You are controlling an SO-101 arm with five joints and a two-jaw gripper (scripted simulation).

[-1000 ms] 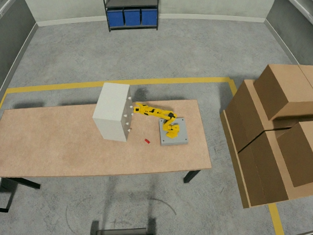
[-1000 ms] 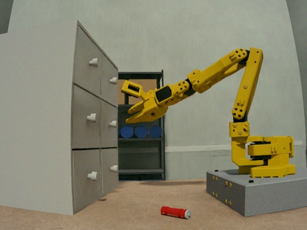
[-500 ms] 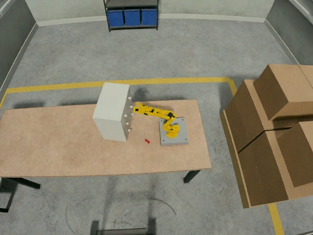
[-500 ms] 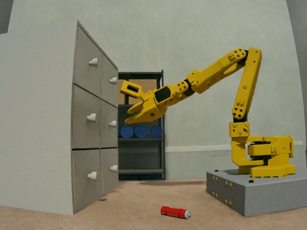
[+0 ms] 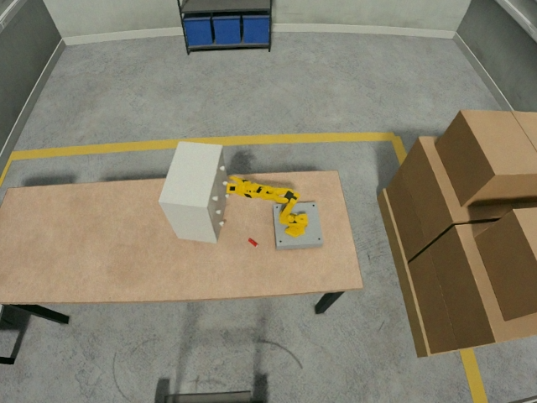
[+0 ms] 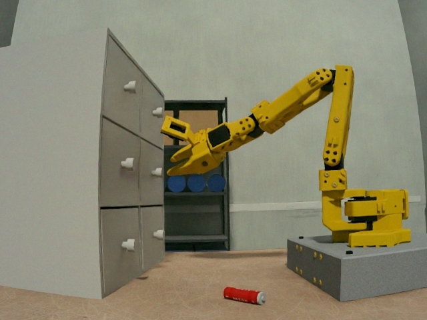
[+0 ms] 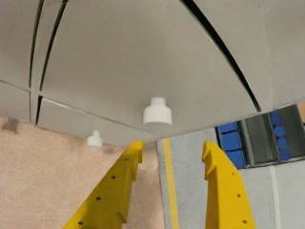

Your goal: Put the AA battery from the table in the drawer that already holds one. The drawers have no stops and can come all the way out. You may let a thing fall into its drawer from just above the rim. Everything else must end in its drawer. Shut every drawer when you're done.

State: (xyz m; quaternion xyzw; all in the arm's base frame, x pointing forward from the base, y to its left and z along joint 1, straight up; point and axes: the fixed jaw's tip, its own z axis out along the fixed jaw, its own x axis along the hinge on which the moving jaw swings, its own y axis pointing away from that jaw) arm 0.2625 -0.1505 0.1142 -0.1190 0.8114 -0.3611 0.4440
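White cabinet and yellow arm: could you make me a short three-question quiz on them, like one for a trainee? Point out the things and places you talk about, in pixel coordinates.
1. True or false: every drawer in the white cabinet (image 5: 193, 173) (image 6: 51, 165) is shut.
2. Multiple choice: where is the red battery (image 5: 252, 242) (image 6: 243, 295)?
a) on top of the cabinet
b) on the table (image 5: 108, 260) (image 6: 193, 279) (image 7: 29, 167)
c) in the gripper
3. Fill in: the gripper (image 5: 229, 182) (image 6: 169, 166) (image 7: 173, 144) has its fingers ____, with nothing between them.

Key: 1 true; 2 b; 3 apart
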